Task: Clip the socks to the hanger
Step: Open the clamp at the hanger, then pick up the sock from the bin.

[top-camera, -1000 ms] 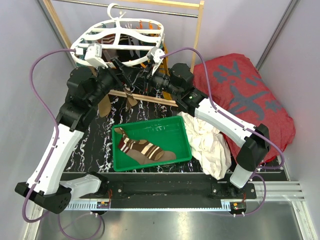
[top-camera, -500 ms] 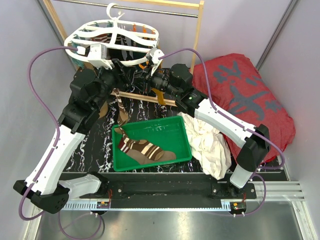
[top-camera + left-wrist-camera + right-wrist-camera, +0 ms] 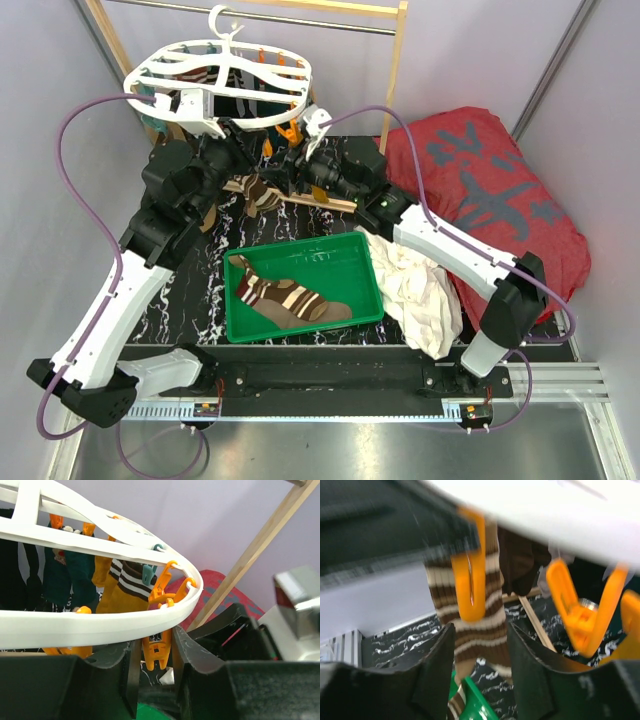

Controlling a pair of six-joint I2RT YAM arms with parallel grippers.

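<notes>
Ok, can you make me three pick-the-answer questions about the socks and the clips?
1. Where is the loose sock?
A in the green tray
B on the floor
C on a chair

2. What colour is the clip between the left gripper fingers?
A pink
B orange
C black

3. How is the striped sock between the right gripper fingers?
A rolled in a ball
B lying flat
C hanging down

Answers:
1 A, the top view shows it lying inside the tray.
2 B, the left wrist view shows an orange clip there.
3 C, the right wrist view shows it dangling between the fingers.
</notes>
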